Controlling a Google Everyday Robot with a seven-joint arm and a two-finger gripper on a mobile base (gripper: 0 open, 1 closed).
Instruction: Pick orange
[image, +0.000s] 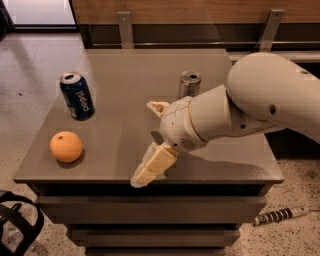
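Currently, the gripper (144, 144) hangs over the front edge of the counter (125, 82), fingers spread and empty, well apart from the orange (66, 146) near the front-left corner.

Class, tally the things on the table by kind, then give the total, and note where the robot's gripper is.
Oranges: 1, the orange, front left.
Cans: 2, the blue Pepsi can and the silver can.
Total: 3.
The gripper is over the table's front edge, right of the orange, not touching it.
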